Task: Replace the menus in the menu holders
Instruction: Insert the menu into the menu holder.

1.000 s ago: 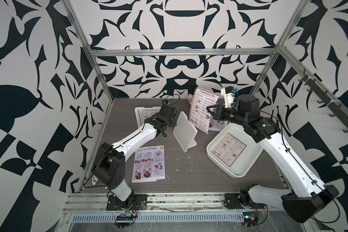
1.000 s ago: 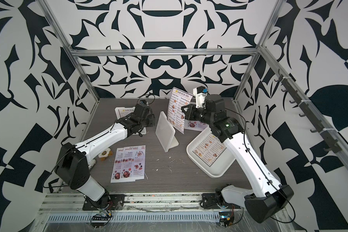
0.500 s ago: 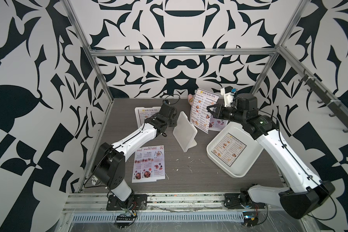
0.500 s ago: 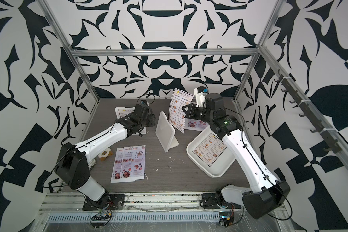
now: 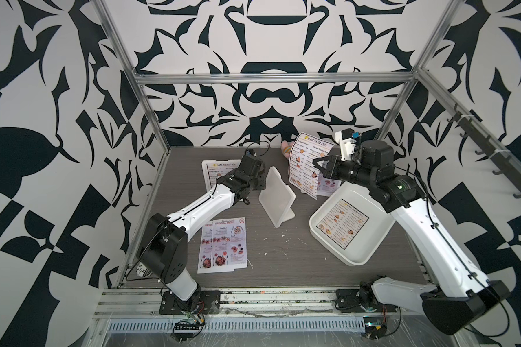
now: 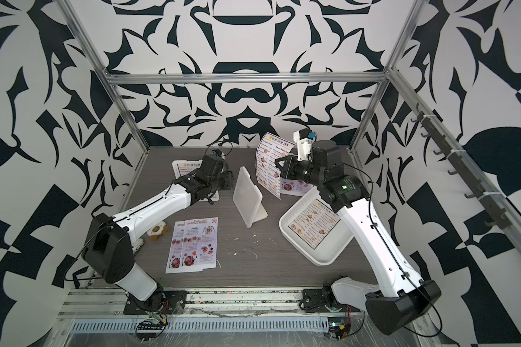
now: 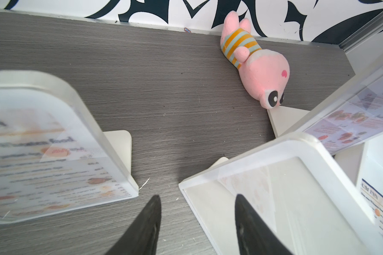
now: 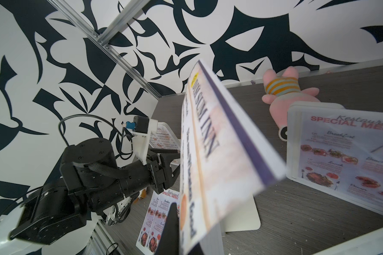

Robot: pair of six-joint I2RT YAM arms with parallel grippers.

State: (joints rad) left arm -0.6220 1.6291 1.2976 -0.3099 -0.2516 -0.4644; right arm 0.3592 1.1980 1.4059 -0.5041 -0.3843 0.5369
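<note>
Right gripper [image 5: 318,168] pinches DIM SUM INN menu [image 5: 304,159] — left gripper [image 7: 197,197] parted, seemingly astride holder [image 7: 296,187].

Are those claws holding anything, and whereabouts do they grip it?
The right claw pinches a white, black-bordered DIM SUM INN paper menu by one long side edge. The left claw is open, holding nothing.

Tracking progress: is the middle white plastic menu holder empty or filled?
Apparently empty: the white plastic menu holder looks blank in both top views.
</note>
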